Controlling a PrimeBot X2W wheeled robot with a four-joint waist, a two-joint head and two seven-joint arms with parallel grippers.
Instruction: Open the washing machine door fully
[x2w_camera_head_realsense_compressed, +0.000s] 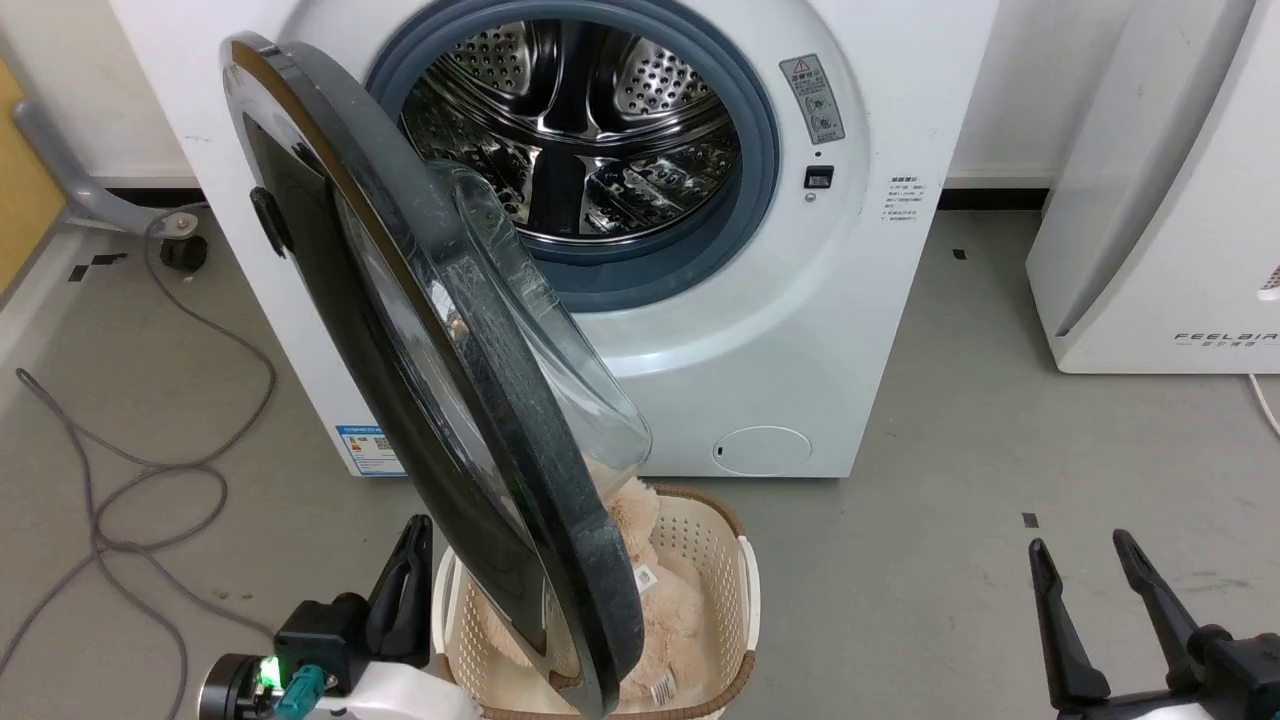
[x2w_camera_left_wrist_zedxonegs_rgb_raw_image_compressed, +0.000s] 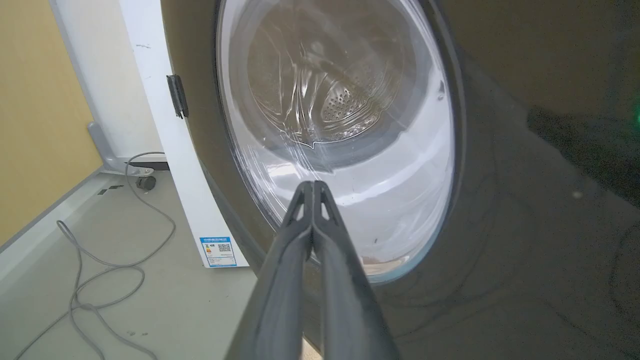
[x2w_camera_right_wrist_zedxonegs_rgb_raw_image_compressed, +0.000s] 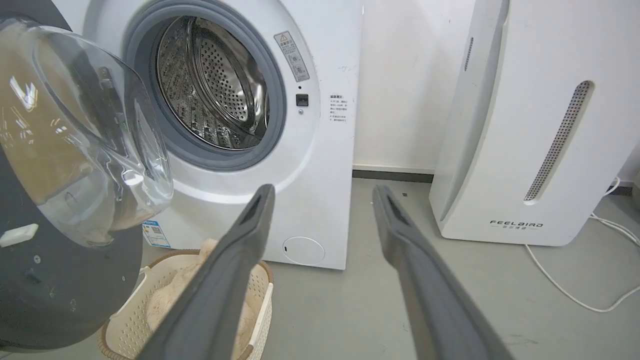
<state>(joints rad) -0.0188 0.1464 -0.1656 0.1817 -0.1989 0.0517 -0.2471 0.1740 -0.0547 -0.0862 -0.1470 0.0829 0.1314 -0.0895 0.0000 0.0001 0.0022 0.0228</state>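
The white washing machine (x2w_camera_head_realsense_compressed: 760, 330) stands ahead with its steel drum (x2w_camera_head_realsense_compressed: 590, 130) exposed. The washing machine door (x2w_camera_head_realsense_compressed: 340, 330), round and glossy black with a bulging glass bowl (x2w_camera_head_realsense_compressed: 540, 330), swings out toward me from its hinge on the left, about halfway open. My left gripper (x2w_camera_head_realsense_compressed: 420, 530) is low at the door's outer side, shut with nothing between its fingers. In the left wrist view the left gripper (x2w_camera_left_wrist_zedxonegs_rgb_raw_image_compressed: 312, 186) points at the door's outer glass (x2w_camera_left_wrist_zedxonegs_rgb_raw_image_compressed: 350, 100); I cannot tell if it touches. My right gripper (x2w_camera_head_realsense_compressed: 1080, 542) hangs open at the lower right, away from the door.
A cream laundry basket (x2w_camera_head_realsense_compressed: 715, 560) holding a beige plush toy (x2w_camera_head_realsense_compressed: 660, 610) sits on the floor under the door's lower edge. A white FEELBIRD appliance (x2w_camera_head_realsense_compressed: 1160, 200) stands to the right. Grey cable (x2w_camera_head_realsense_compressed: 150, 470) loops over the floor at the left, by a yellow wall (x2w_camera_left_wrist_zedxonegs_rgb_raw_image_compressed: 35, 125).
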